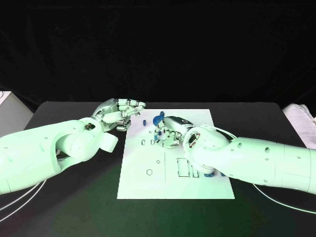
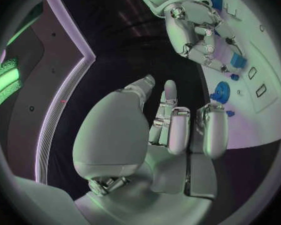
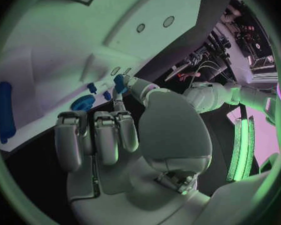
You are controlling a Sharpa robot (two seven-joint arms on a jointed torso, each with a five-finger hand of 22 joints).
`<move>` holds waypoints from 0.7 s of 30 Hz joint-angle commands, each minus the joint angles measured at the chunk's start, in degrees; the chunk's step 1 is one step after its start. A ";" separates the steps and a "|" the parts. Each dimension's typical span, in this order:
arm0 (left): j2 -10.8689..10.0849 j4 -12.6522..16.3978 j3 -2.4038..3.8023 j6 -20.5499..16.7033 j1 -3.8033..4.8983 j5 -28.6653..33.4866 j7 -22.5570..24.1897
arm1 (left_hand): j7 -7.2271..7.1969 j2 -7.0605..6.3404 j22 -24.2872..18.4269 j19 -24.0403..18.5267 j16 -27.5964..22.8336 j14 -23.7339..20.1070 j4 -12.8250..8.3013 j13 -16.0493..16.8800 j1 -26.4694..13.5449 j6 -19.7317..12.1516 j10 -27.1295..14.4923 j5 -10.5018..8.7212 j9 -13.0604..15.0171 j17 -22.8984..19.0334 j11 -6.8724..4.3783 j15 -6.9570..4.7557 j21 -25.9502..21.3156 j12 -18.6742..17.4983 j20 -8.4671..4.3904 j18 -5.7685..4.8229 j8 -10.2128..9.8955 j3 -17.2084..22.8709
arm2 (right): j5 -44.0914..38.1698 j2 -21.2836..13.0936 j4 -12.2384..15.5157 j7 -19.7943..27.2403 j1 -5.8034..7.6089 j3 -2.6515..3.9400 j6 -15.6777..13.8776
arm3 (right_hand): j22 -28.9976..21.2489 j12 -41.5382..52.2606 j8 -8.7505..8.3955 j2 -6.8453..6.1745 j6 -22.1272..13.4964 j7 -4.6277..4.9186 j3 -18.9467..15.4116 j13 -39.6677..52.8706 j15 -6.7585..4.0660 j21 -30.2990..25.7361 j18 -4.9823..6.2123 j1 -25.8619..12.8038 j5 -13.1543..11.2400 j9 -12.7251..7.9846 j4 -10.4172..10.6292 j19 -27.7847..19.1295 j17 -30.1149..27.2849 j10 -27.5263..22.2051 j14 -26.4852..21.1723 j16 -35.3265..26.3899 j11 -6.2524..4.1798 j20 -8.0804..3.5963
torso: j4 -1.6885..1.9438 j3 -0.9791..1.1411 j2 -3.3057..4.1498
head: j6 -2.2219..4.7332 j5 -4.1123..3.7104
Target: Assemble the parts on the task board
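The white task board (image 1: 176,182) lies in the middle of the black table. My right hand (image 1: 171,130) hovers over its far part and pinches a small blue part (image 3: 118,82) between thumb and a finger; the same part (image 2: 237,61) shows in the left wrist view. A blue gear (image 1: 159,118) sits on the board just beyond that hand, with a small blue peg (image 3: 92,87) beside it. My left hand (image 1: 121,114) is off the board's far left corner, fingers (image 2: 178,127) curled in with nothing in them.
A long blue piece (image 3: 4,110) lies on the board near its edge. More blue pieces (image 1: 211,174) lie by the board's right side under my right forearm. Several slots (image 1: 183,167) mark the board's middle. A white box (image 1: 0,114) stands at the table's far left.
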 commanded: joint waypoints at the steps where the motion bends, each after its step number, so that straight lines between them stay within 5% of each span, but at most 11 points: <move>1: 0.07 0.08 0.02 0.04 0.03 -1.08 -0.11 | -0.05 -0.08 1.98 0.37 0.20 3.02 0.23 0.09 -0.49 -0.06 -0.38 0.00 0.08 7.86 -0.01 -0.08 0.28 0.36 -0.09 -0.69 -0.08 0.23 | -2.58 0.12 0.16 -0.93 -0.21 -0.02 0.42 | 12.82 -0.17 1.61 -0.09 0.03 -0.17 0.00 10.69 0.35 -0.27 -0.79 -0.04 0.17 2.16 -0.26 4.06 14.14 2.63 5.63 -0.19 -0.03 0.19 | 0.04 0.06 0.05 | -0.13 0.06; 21: -0.05 0.11 0.01 0.06 0.03 -1.36 -0.42 | -0.03 -0.07 1.95 0.35 0.04 2.92 0.29 0.17 -0.57 -0.11 -0.54 -0.01 0.09 7.65 0.02 -0.07 0.27 0.45 -0.09 -0.69 -0.10 0.22 | -3.77 1.00 -1.20 -1.57 -1.45 -0.11 -0.37 | 12.80 -0.15 1.63 -0.29 -0.06 -0.10 -0.05 10.71 0.44 -0.31 -0.79 -0.30 0.22 2.19 -0.28 4.05 14.10 2.64 5.62 -0.21 0.04 0.26 | 0.12 0.01 0.04 | -0.53 0.18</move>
